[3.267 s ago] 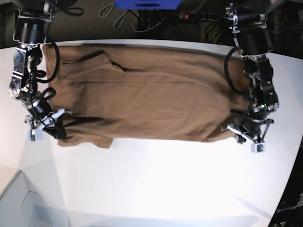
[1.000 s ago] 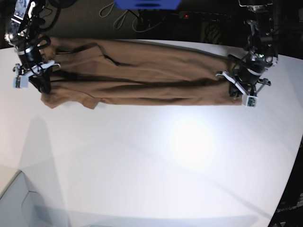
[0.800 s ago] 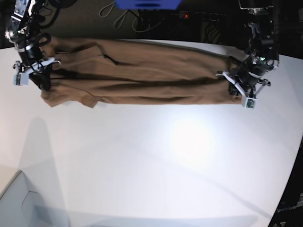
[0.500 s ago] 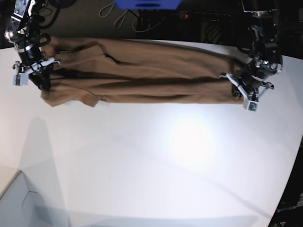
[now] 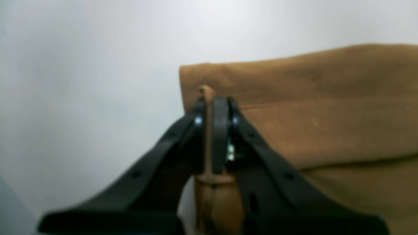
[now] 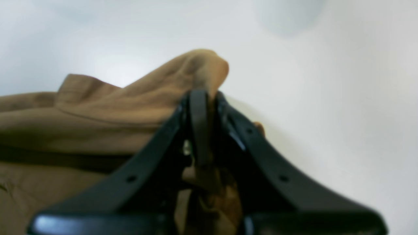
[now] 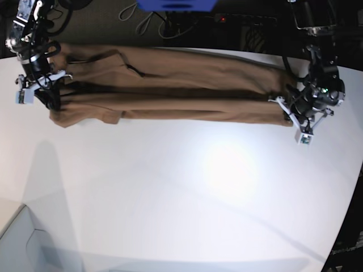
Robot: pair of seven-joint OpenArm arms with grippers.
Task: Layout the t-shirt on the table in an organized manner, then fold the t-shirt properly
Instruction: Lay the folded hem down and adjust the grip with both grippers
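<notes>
The tan-brown t-shirt lies stretched in a long folded band across the far part of the white table. My left gripper sits at the band's right end, shut on the t-shirt's hem edge, with cloth pinched between the black fingers. At the band's left end, my right gripper is shut on a bunched corner of the t-shirt. A sleeve flap pokes out along the near edge by that gripper.
Cables and a blue object lie beyond the table's far edge. A pale box-like corner stands at the lower left. The table's curved edge runs down the right side.
The left gripper has moved the shirt's right end back toward the far edge, and the band is now narrower. The right gripper has moved back toward the far edge too.
</notes>
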